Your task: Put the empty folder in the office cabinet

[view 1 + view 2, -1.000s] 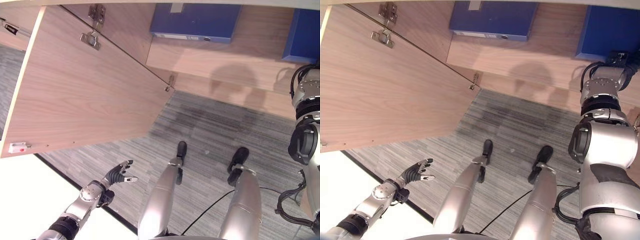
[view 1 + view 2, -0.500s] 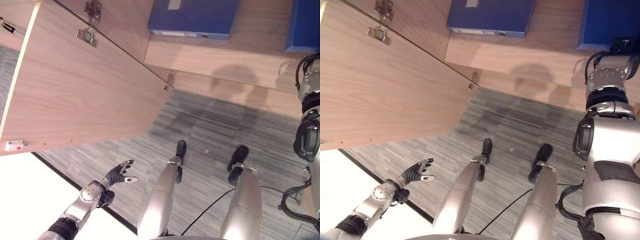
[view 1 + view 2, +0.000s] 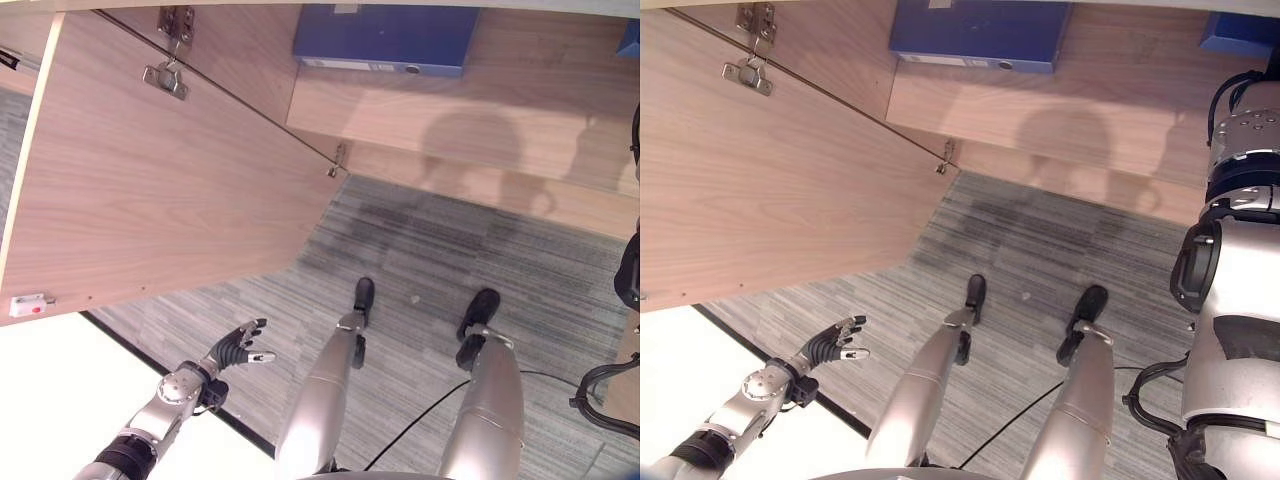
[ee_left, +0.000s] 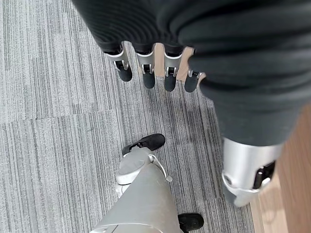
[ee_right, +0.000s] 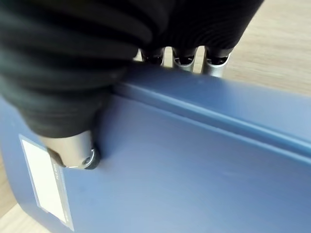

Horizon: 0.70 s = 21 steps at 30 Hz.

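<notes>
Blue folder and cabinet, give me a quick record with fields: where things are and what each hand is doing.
held folder: blue folder, pinched by right hand, thumb on its face, fingers behind
second folder: blue binder lying on cabinet shelf
cabinet door: wooden door swung open
left hand: left hand open, holding nothing, over grey carpet

Two blue folders, one cabinet door

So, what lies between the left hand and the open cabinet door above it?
Nothing stands between them. In the left eye view the left hand hangs open below the cabinet door, with bare grey carpet behind the gap.
</notes>
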Available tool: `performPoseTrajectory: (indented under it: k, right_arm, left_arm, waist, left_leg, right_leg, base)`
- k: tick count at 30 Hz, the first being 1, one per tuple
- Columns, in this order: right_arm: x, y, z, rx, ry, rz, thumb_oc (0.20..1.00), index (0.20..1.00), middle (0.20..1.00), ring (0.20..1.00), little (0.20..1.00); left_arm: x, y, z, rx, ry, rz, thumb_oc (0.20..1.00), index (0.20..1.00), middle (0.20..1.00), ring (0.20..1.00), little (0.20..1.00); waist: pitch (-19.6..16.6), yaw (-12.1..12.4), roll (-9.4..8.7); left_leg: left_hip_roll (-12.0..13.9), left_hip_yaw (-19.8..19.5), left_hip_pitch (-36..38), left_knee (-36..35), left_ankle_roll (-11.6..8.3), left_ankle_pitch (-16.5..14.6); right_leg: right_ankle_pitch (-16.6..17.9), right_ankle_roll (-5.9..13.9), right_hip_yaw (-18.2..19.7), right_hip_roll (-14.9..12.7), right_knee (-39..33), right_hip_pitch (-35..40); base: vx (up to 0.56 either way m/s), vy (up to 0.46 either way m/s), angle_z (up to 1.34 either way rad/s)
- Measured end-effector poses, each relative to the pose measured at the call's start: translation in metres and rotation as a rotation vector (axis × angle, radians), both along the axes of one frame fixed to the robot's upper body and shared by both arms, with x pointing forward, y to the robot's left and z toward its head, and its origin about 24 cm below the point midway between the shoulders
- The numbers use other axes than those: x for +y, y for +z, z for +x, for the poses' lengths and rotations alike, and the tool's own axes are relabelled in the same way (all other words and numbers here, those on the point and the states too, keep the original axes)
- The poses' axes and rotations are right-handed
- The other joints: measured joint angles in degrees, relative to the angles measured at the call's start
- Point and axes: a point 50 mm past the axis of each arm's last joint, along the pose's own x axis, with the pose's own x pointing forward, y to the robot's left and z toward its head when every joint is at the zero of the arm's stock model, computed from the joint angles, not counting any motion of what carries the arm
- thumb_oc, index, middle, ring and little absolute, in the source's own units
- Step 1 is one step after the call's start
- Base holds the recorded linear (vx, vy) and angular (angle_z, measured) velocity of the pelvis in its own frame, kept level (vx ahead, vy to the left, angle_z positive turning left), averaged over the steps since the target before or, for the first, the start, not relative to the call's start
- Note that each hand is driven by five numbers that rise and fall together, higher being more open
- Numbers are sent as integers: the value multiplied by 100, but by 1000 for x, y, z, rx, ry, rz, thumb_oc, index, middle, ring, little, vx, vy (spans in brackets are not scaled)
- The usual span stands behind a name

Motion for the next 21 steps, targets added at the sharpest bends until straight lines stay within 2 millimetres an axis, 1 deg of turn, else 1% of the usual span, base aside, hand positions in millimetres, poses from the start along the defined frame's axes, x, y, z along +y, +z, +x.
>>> performPoseTrajectory:
  k: [4,6,7,8,9,10,12,13,17,19,21]
  right_arm:
    - [1,0,1,28,-2,-22,200,200,200,200,200]
    - [2,0,1,32,4,-24,200,200,200,200,200]
    - [2,0,2,33,5,-24,347,347,347,347,347]
    - [2,-1,2,37,6,-21,598,598,598,598,598]
    - [2,-1,2,39,7,-23,1000,1000,1000,1000,1000]
    - [3,-1,3,52,7,-37,1000,1000,1000,1000,1000]
    - [5,0,4,82,9,-80,1000,1000,1000,1000,1000]
    - [5,-2,5,101,17,-87,1000,1000,1000,1000,1000]
    - [5,-8,8,193,31,-127,1000,1000,1000,1000,1000]
    - [5,-11,8,211,36,-117,1000,1000,1000,1000,1000]
    - [5,-15,9,237,42,-105,1000,1000,1000,1000,1000]
  left_arm:
    - [1,-1,-2,5,3,2,1000,1000,1000,1000,1000]
    - [1,-1,-2,7,3,2,1000,1000,1000,1000,1000]
    - [1,-1,-2,6,4,3,1000,1000,1000,1000,1000]
    - [2,-1,-2,6,6,4,1000,1000,1000,1000,1000]
    - [2,-1,-2,4,8,5,1000,1000,1000,1000,1000]
    - [2,-1,-2,3,9,6,1000,1000,1000,1000,1000]
    - [2,-1,-2,-2,10,6,1000,1000,1000,1000,1000]
    - [1,0,-2,-8,8,4,1000,1000,1000,1000,1000]
    - [2,-1,-2,-5,11,9,1000,1000,1000,1000,1000]
    - [2,-1,-2,-9,18,13,1000,1000,1000,1000,1000]
    - [3,-1,-2,-12,25,16,1000,1000,1000,1000,1000]
  waist:
    - [0,4,0]
    - [0,-2,0]
    - [0,-2,0]
    - [0,2,0]
    - [0,8,0]
    - [0,-12,1]
    - [0,-15,0]
    - [-1,-19,0]
    - [-5,-32,-11]
    - [-6,-30,-15]
    - [-26,-30,-60]
  left_leg:
    - [-3,24,144,-247,19,118]
    - [-6,38,191,-321,-1,157]
    - [-6,42,204,-323,-1,157]
    - [-15,44,213,-309,-18,168]
    - [-15,46,208,-297,-17,168]
    - [-13,57,208,-322,-5,160]
    - [-10,76,214,-328,15,186]
    - [-15,62,238,-386,29,178]
    - [-15,52,260,-445,12,239]
    - [-17,53,257,-446,14,241]
    - [-13,57,247,-451,27,250]
  right_leg:
    - [36,13,21,9,-78,44]
    - [54,25,23,9,-112,70]
    - [55,26,25,9,-116,82]
    - [100,-19,26,13,-124,92]
    - [124,-34,37,27,-152,96]
    - [96,15,59,20,-150,99]
    - [137,20,60,39,-201,101]
    - [62,150,79,31,-200,128]
    - [119,77,65,26,-208,129]
    - [146,73,63,29,-227,129]
    - [163,74,62,41,-276,129]
  base:
    - [0,0,0]
    - [-57,8,-1]
    - [0,0,0]
    - [-43,1,-3]
    - [0,0,0]
    - [-11,-6,-4]
    - [44,-13,0]
    - [-19,1,4]
    - [0,0,1]
    - [0,0,0]
    - [0,0,0]
